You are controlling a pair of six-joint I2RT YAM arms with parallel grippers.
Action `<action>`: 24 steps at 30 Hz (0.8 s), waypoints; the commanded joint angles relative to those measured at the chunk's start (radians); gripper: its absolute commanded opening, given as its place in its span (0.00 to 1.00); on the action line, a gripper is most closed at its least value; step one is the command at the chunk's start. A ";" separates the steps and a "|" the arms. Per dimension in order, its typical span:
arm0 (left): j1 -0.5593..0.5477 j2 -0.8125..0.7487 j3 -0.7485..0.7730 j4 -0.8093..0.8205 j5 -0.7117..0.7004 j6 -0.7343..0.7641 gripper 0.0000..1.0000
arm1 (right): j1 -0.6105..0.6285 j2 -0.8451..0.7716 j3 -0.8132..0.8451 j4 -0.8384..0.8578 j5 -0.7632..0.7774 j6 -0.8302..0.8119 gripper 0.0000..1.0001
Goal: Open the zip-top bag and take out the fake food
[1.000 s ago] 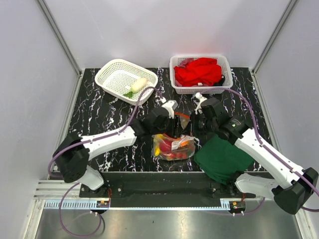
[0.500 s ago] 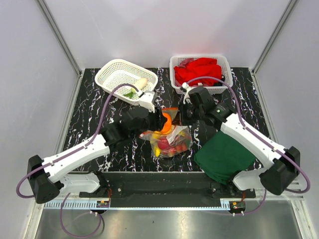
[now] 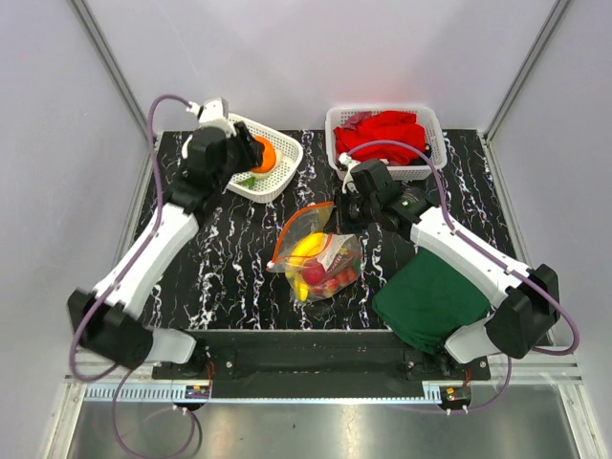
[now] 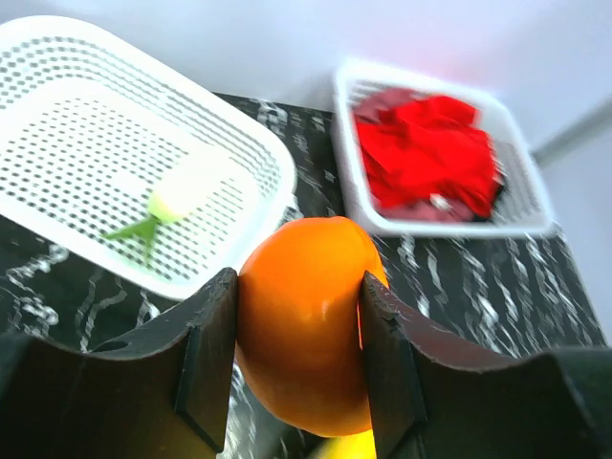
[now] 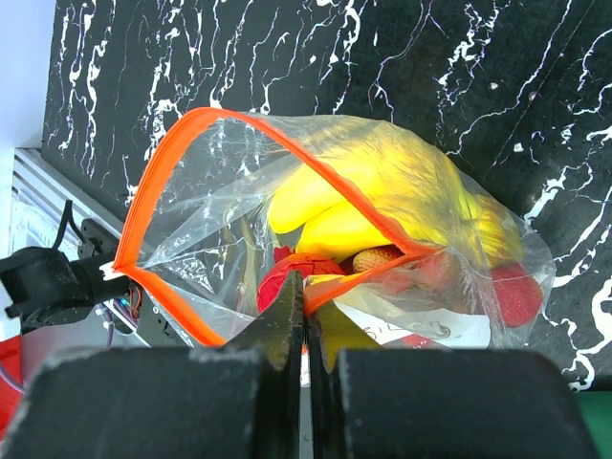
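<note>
The clear zip-top bag [image 3: 316,253] with its orange-red zip strip lies open mid-table and holds yellow bananas [image 5: 382,196], a red apple [image 5: 296,273] and other fake food. My right gripper [image 3: 350,212] is shut on the bag's orange rim [image 5: 359,274] and holds the mouth open. My left gripper [image 3: 256,153] is shut on the orange [image 4: 304,320] and holds it over the near rim of the left white basket [image 3: 215,134]. That basket [image 4: 57,124] holds a pale white piece with a green bit [image 4: 182,191].
A second white basket [image 3: 429,126] at the back right holds a red cloth [image 3: 382,139]. A dark green folded cloth [image 3: 426,301] lies at the front right, under my right arm. Grey walls enclose the table on three sides.
My left gripper pulled the orange out of the bag and carried it up and left to the left basket. My right gripper kept hold of the bag's rim, and the bag mouth gaped wider.
</note>
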 commanded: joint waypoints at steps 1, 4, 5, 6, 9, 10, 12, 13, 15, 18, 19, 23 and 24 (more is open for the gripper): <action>0.094 0.191 0.127 0.073 0.130 -0.020 0.00 | 0.004 -0.017 0.036 0.032 -0.006 -0.025 0.00; 0.145 0.337 0.219 0.081 0.144 -0.024 0.00 | 0.004 -0.032 0.027 0.032 -0.009 -0.032 0.00; 0.165 0.372 0.245 0.078 0.148 -0.023 0.00 | 0.005 -0.035 0.027 0.025 -0.006 -0.034 0.00; 0.173 0.448 0.273 0.073 0.151 -0.023 0.00 | 0.002 -0.040 0.027 0.024 -0.005 -0.035 0.00; 0.208 0.574 0.359 0.038 0.199 -0.041 0.00 | 0.001 -0.048 0.027 0.016 -0.002 -0.043 0.00; 0.213 0.604 0.373 0.016 0.204 -0.046 0.00 | 0.002 -0.049 0.029 0.016 -0.002 -0.046 0.00; 0.217 0.644 0.403 0.002 0.208 -0.037 0.00 | 0.002 -0.049 0.032 0.015 -0.003 -0.049 0.00; 0.219 0.679 0.407 -0.007 0.210 -0.032 0.00 | 0.002 -0.049 0.033 0.015 -0.005 -0.049 0.00; 0.219 0.704 0.400 -0.010 0.214 -0.023 0.14 | 0.002 -0.045 0.038 0.013 -0.011 -0.046 0.00; 0.219 0.721 0.381 -0.034 0.214 -0.004 0.48 | 0.002 -0.032 0.039 0.016 -0.014 -0.046 0.00; 0.220 0.718 0.374 -0.037 0.214 0.006 0.61 | 0.001 -0.029 0.039 0.016 -0.016 -0.043 0.00; 0.220 0.595 0.339 -0.071 0.184 0.043 0.75 | 0.002 -0.019 0.035 0.021 -0.022 -0.042 0.00; 0.219 0.562 0.322 -0.080 0.175 0.046 0.79 | 0.002 -0.017 0.035 0.022 -0.022 -0.042 0.00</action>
